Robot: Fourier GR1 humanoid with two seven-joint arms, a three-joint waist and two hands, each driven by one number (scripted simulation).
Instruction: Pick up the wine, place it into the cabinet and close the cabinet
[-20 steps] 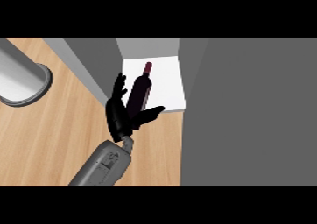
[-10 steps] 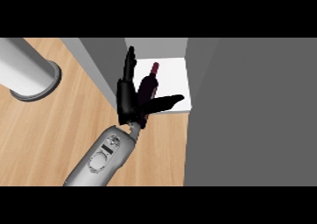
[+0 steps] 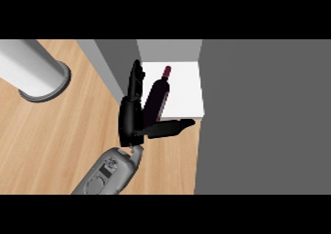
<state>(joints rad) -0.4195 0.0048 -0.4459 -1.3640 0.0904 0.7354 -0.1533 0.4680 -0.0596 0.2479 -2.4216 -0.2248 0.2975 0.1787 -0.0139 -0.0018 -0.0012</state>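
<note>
A dark wine bottle [image 3: 157, 93] with a red cap shows against the white floor of the open cabinet [image 3: 185, 91], near its front edge. My left hand [image 3: 132, 119] is against the bottle's left side. Its fingers point straight into the cabinet along the bottle, and its thumb sticks out to the right across the bottle's base. The hand is open and hides the bottle's lower end. My right hand does not show.
A large grey panel [image 3: 263, 114], which looks like the cabinet's door, fills the right side. The cabinet's grey side wall [image 3: 121, 64] runs just left of my fingers. A pale grey cylinder [image 3: 26, 64] on a round base stands at the far left of the wooden counter [image 3: 46, 137].
The fingers that were spread round the bottle have straightened alongside it. Hand and bottle are about where they were against the cabinet floor, and the forearm is at much the same angle.
</note>
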